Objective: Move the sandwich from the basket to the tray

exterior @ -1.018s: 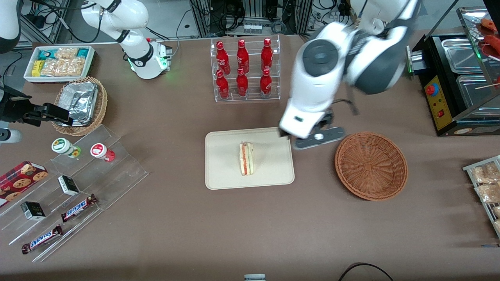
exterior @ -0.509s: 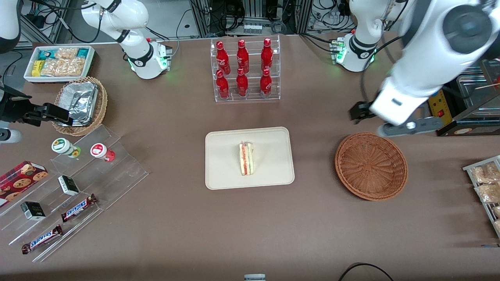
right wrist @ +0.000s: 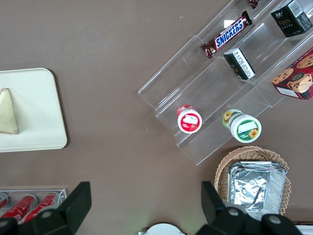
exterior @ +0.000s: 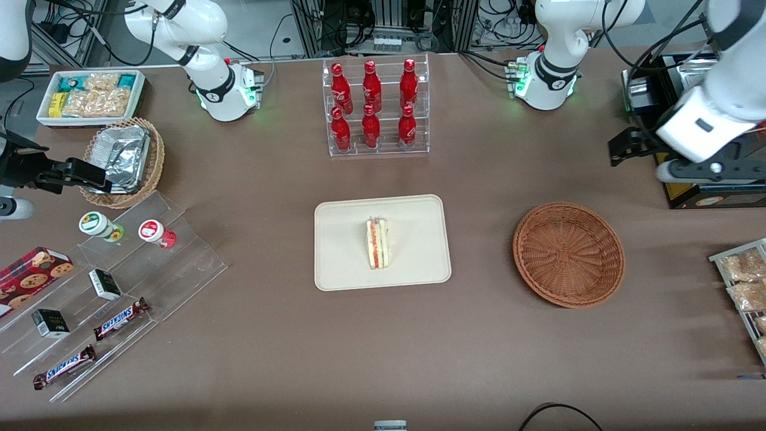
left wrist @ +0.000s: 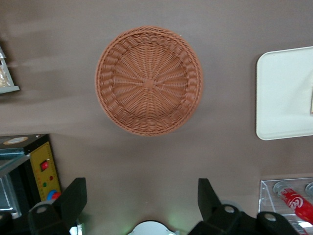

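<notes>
Item, bin (exterior: 90, 97): snack packets inside, toward the parked arm's end. Item, tan basket (exterior: 155, 168): crumpled foil trays inside, nearer the front camera than the bin. Item, clear steps (exterior: 114, 287): two cups, small boxes and Snickers bars on them. Item, rack (exterior: 376, 108): six red bottles in two rows. Item, tray (exterior: 347, 263): the sandwich (exterior: 377, 242) lies near its middle, striped edge up. Item, basket (exterior: 568, 254): nothing in it, beside the tray toward the working arm's end, apart from it. Item, my gripper (exterior: 697, 170): raised high over the black machine (exterior: 694, 120), well apart from basket and tray, my fingers (left wrist: 73, 196) spread wide and holding nothing. My wrist view shows the basket (left wrist: 149, 81) whole and bare to its woven bottom, plus one end of the tray (left wrist: 286, 98) and a bottle end in the rack (left wrist: 288, 200). The right wrist view shows the sandwich (right wrist: 8, 111) as a plain pale triangle on the tray (right wrist: 41, 107), its filling unseen there.
</notes>
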